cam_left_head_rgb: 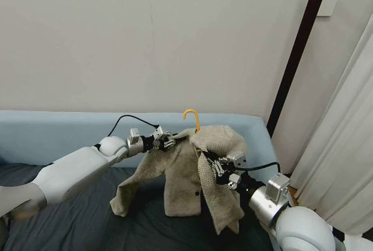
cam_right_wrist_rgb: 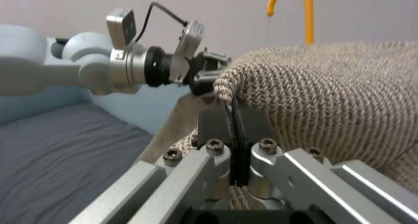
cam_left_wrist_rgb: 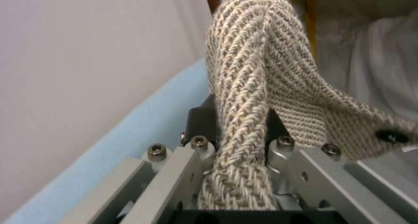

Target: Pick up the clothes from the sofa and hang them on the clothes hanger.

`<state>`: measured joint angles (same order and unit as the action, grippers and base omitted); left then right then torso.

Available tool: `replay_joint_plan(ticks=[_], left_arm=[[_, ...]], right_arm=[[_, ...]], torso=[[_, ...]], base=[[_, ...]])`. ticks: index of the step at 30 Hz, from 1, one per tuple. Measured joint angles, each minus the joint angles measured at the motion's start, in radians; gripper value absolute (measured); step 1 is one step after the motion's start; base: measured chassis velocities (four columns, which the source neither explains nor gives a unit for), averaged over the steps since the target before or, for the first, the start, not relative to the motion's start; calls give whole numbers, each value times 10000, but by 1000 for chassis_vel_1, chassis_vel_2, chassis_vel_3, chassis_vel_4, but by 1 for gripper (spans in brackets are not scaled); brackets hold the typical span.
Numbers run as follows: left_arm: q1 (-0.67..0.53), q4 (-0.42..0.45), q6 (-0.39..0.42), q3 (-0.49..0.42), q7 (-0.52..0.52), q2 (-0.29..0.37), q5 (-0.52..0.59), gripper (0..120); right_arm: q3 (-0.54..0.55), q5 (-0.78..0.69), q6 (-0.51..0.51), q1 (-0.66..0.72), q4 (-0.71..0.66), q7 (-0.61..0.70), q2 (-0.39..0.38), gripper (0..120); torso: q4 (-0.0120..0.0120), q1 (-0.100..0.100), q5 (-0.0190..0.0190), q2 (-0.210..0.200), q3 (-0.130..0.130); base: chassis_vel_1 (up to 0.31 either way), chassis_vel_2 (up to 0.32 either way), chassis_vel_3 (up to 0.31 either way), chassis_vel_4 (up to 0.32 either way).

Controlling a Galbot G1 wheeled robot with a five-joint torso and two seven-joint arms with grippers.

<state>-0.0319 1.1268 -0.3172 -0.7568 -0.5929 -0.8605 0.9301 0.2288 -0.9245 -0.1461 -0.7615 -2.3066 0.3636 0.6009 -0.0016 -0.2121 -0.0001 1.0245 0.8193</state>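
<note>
A beige knit cardigan [cam_left_head_rgb: 186, 175] hangs on an orange hanger whose hook [cam_left_head_rgb: 192, 117] sticks up above its collar, held in the air over the sofa. My left gripper [cam_left_head_rgb: 172, 140] is shut on the collar edge at the garment's right shoulder; in the left wrist view the thick knit hem [cam_left_wrist_rgb: 248, 87] runs between its closed jaws [cam_left_wrist_rgb: 238, 150]. My right gripper [cam_left_head_rgb: 213, 163] is shut on the front edge of the cardigan [cam_right_wrist_rgb: 326, 97], just below the collar. The right wrist view also shows the hook [cam_right_wrist_rgb: 290, 9] and the left gripper [cam_right_wrist_rgb: 209, 72] beyond the fabric.
The sofa has a light blue back [cam_left_head_rgb: 58, 128] and a dark grey seat [cam_left_head_rgb: 76, 222] beneath the garment. A dark pole [cam_left_head_rgb: 297, 47] rises at the right beside a pale curtain [cam_left_head_rgb: 344, 146]. A plain wall stands behind.
</note>
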Motion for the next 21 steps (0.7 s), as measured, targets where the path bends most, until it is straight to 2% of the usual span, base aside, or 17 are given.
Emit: replay_joint_plan(ticks=[8, 12, 21], left_arm=[[-370, 830, 162, 21, 211, 553, 460, 8], [-678, 1632, 186, -121, 239, 1205, 733, 8], [-625, 2233, 187, 93, 369, 1765, 835, 8]], right_arm=[[406, 593, 323, -7, 668, -275, 341, 0], [583, 878, 805, 264, 1683, -270, 819, 0], [854, 924, 1014, 213, 1379, -614, 971, 0]], torso=[[0, 1, -2, 0, -1], [2, 0, 0, 0, 0], [2, 1, 0, 0, -2]], base=[[0, 0, 0, 0], [0, 0, 0, 0], [0, 0, 0, 0]])
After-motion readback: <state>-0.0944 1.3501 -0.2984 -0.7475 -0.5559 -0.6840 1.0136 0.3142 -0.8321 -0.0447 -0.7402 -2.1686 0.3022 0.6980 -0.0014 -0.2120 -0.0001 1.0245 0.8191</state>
